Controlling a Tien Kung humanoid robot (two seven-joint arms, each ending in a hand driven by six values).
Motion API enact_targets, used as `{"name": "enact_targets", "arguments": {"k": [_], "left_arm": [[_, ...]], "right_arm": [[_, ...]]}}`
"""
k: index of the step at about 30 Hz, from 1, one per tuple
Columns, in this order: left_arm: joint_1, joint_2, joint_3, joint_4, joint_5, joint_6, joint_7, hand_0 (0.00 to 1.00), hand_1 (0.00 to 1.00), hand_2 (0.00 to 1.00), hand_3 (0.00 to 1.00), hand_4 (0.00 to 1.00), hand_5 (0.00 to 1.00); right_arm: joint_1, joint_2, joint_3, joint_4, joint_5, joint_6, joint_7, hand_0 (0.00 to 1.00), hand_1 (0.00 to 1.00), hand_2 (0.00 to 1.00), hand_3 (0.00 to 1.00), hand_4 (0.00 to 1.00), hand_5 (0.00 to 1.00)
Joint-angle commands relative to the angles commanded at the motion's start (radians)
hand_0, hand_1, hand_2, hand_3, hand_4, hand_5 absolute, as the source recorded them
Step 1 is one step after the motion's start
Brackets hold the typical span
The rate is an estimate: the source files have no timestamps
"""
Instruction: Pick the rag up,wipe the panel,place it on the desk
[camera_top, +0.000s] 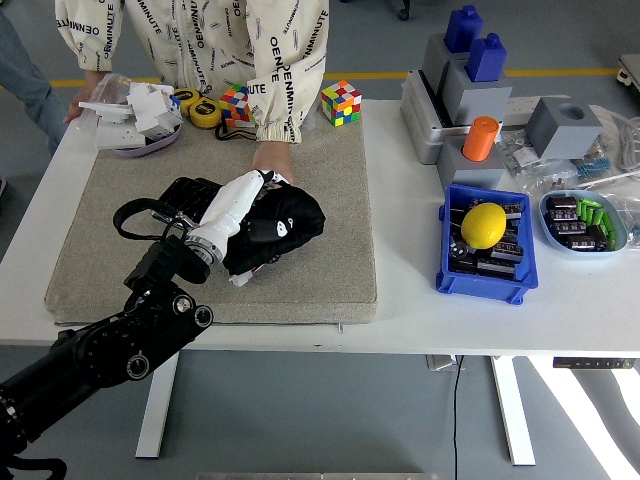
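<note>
A left robot hand (240, 200), white-shelled on a black arm, presses a bunched black rag (280, 225) across a dark panel (190, 195) lying on the grey mat (320, 270) that covers the left half of the white table (420, 320). The fingers lie over the cloth, curled into its folds and holding it. The rag covers the panel's right end; only the left part of the panel shows, beside the wrist. A person's hand (272, 160) in a printed sleeve rests at the panel's far edge, touching or nearly touching the rag, apparently steadying the panel.

The likeliest trouble is that closeness: a stroke drifting toward the far side could run the robot hand into the person's fingers. A small white connector (240, 278) on a wire trails from the panel's near side, and the cloth could snag it and drag the panel. A loose hold might also leave the rag behind mid-stroke.

Bare mat lies open to the right and toward the near edge, with room to set the rag down. A blue bin (485, 280) holding a lemon (483, 225) stands well apart on the right, and two colour cubes (340, 103) sit near the mat's far edge.
</note>
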Motion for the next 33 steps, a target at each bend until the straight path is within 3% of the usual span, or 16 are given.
{"name": "enact_targets", "arguments": {"k": [13,33], "left_arm": [[-0.005,-0.004,-0.103,0.123,0.038,0.005,-0.017,0.183,0.244,0.329,0.560,0.628,0.002],[-0.050,-0.021,-0.428,0.375,0.187,0.025,-0.039,0.184,0.244,0.328,0.560,0.629,0.002]], "right_arm": [[0.001,-0.003,-0.014,0.002,0.010,0.000,0.000,0.524,0.558,0.492,0.520,0.858,0.345],[0.001,-0.004,-0.010,0.001,0.007,0.000,0.000,0.523,0.559,0.492,0.520,0.859,0.345]]}}
